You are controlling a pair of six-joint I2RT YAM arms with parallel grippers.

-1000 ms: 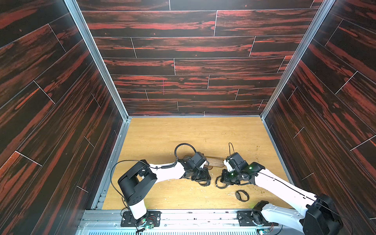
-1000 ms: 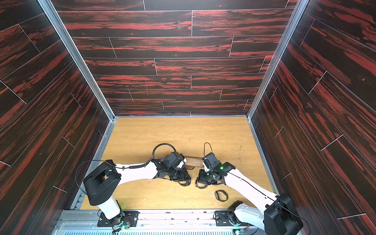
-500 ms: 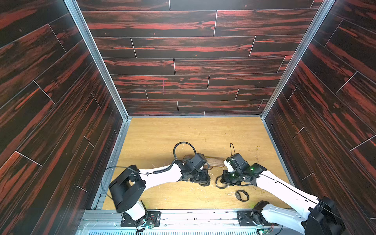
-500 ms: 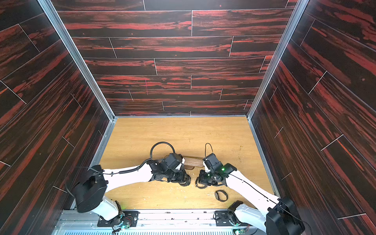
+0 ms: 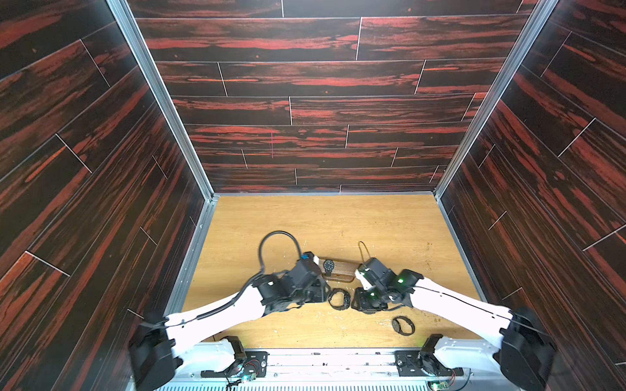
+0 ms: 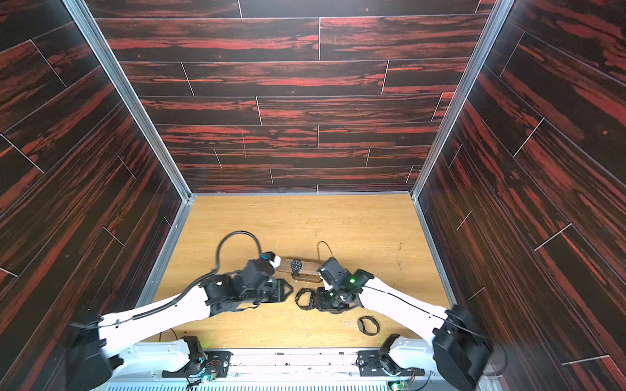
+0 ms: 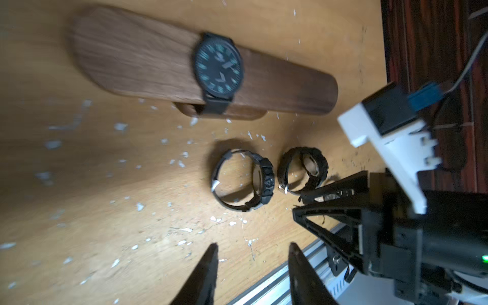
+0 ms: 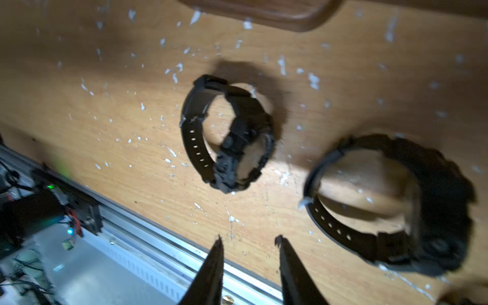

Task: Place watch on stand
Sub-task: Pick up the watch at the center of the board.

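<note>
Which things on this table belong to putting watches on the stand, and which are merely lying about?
Job: wooden stand; black analogue watch around its bar; chunky black watch near the stand; second chunky watch farther off.
Lying about: white flecks on the tabletop.

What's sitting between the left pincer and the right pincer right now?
One black watch, buckled into a loop, lying on the wooden tabletop. It shows in both top views.

Both top views: high up on the arm-base side of the stand (image 5: 343, 267), far off, angled steeply down toward back wall (image 5: 305, 101). Both wrist views: low, close beside the stand, facing tabletop (image 7: 79, 184); both share two loose watches (image 7: 265, 182) (image 7: 320, 165).
</note>
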